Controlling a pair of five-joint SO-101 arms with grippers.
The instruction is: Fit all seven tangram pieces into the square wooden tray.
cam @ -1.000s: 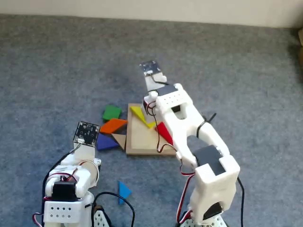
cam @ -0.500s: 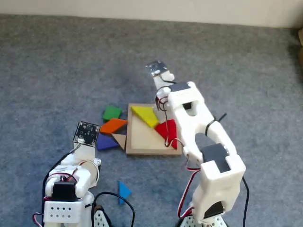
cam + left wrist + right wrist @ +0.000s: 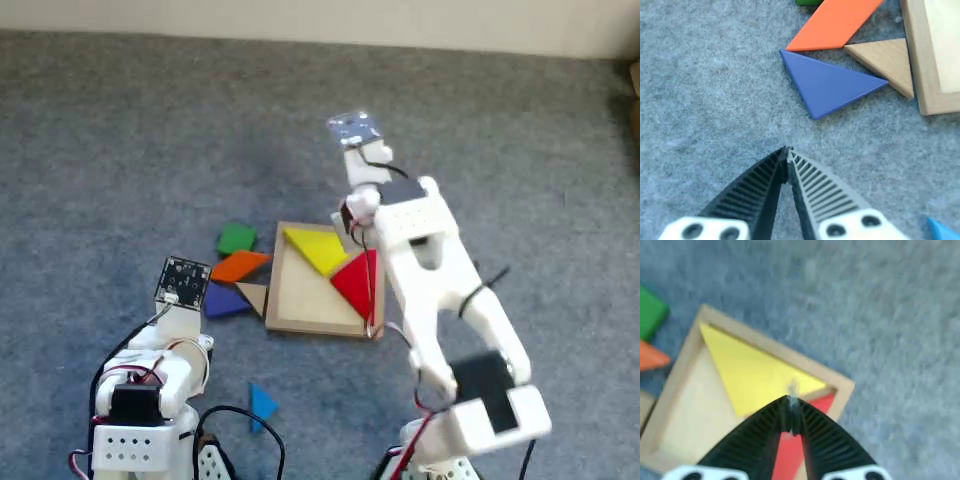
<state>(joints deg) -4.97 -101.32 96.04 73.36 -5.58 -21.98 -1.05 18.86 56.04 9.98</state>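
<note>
The square wooden tray (image 3: 290,318) lies mid-table with a yellow triangle (image 3: 318,247) and a red triangle (image 3: 357,282) inside it. Left of the tray lie a green square (image 3: 236,238), an orange parallelogram (image 3: 240,265), a dark blue triangle (image 3: 224,299) and a wooden triangle (image 3: 255,296). A small light blue triangle (image 3: 262,402) lies near the arm bases. My right gripper (image 3: 790,401) is shut and empty, just above the yellow triangle (image 3: 752,371) at the tray's far right corner (image 3: 840,386). My left gripper (image 3: 786,151) is shut over bare carpet, short of the dark blue triangle (image 3: 832,85).
Grey carpet covers the whole table. The right arm (image 3: 430,260) stretches along the tray's right side. The left arm (image 3: 160,360) stays low at the front left. Open carpet lies behind and to the right of the tray.
The right arm has swung to the right and farther back, uncovering the yellow and red triangles in the tray. The left arm has not moved.
</note>
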